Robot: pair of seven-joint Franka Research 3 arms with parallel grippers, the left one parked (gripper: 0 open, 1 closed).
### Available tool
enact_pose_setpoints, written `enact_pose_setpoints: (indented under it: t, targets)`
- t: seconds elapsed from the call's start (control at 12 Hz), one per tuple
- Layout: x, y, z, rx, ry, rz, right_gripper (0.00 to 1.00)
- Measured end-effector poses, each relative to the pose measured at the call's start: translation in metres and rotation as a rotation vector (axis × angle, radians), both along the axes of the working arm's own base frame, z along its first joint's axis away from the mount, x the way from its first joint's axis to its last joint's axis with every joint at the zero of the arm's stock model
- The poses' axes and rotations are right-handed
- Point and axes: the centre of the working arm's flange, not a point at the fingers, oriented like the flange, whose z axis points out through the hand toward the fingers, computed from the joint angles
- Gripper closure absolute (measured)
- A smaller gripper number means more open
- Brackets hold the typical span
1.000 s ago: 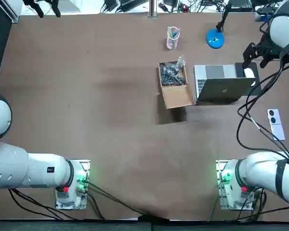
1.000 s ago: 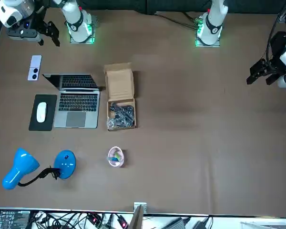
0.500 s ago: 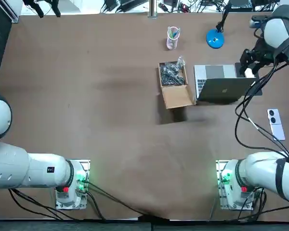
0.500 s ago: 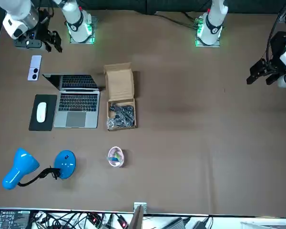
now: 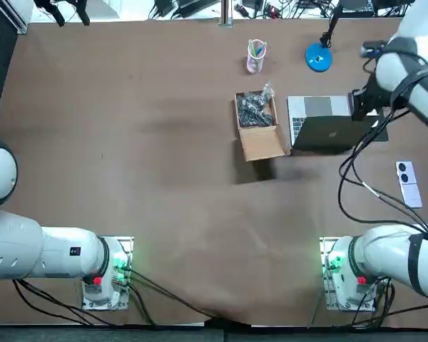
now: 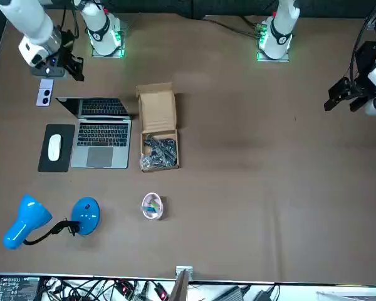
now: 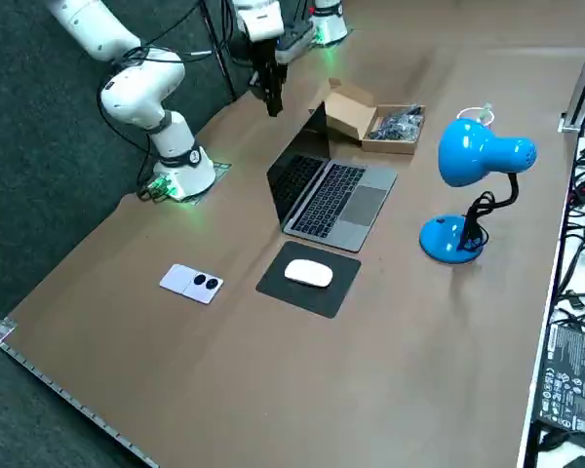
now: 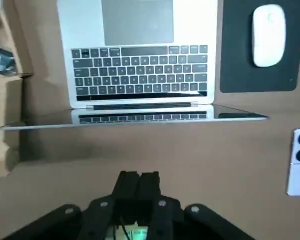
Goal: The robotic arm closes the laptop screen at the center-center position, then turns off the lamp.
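Above table (image 5: 164,178), closed right jaws now nearer laptop (image 5: 327,133).

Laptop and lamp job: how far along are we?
Done: nothing yet. The laptop has its screen open. In hand: the right gripper, fingers shut, hovers on the robot's side of the screen, behind its back and apart from it. Left: push the screen down, then go to the blue lamp beyond the laptop, which is untouched.

Robotics lab: arm bases (image 5: 107,274) bolted low on the counter (image 5: 164,178), cables (image 5: 178,7) along the top edge, right tool (image 7: 271,99) pinched closed near the laptop (image 7: 336,195).
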Motion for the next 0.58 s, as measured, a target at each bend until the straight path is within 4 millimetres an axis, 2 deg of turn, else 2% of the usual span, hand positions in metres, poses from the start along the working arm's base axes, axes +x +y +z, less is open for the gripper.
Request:
enact_pose_setpoints:
  t: [0.25, 0.58]
  targets:
    - [0.001, -0.001, -0.035, -0.001, 0.025, 0.0, 0.98]
    - [0.002, 0.005, -0.05, -0.001, 0.055, 0.014, 0.98]
